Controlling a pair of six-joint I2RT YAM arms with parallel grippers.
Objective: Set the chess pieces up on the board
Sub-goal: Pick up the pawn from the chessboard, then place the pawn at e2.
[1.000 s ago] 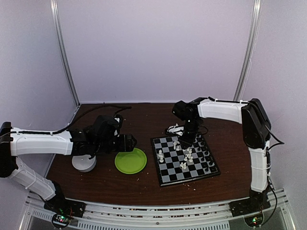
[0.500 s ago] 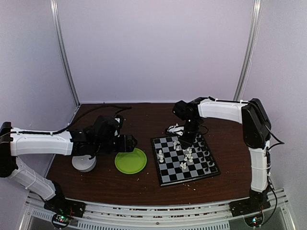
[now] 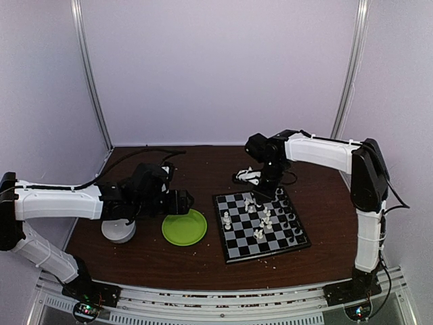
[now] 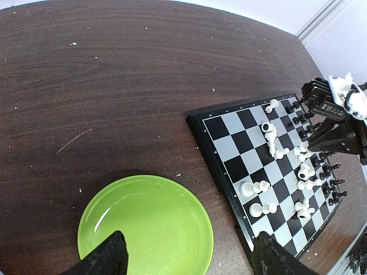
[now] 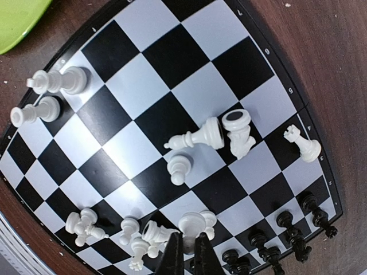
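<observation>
The board [image 3: 236, 245] lies right of centre, also in the left wrist view [image 4: 229, 143] and the right wrist view [image 5: 166, 57]. Several white chess pieces [image 5: 198, 136] lie tipped or stand scattered on it. Black pieces [image 5: 287, 229] stand in rows along its right edge [image 3: 292, 220]. My right gripper [image 5: 187, 252] hangs over the board's far part [image 3: 260, 192], shut on a white piece [image 5: 193, 222] held just above a cluster of white pieces. My left gripper [image 4: 192, 260] is open and empty above the green plate [image 4: 143, 229], left of the board [image 3: 183, 202].
The green plate [image 3: 184, 227] sits just left of the board. A white round container [image 3: 118, 231] stands under my left arm. Pale crumbs dot the brown table [image 4: 114, 86]. A cable loops near the board's far edge [image 3: 243, 181].
My right arm has risen and drawn back a little toward the far right over the board, with the white piece in its fingers. The left arm has not moved.
</observation>
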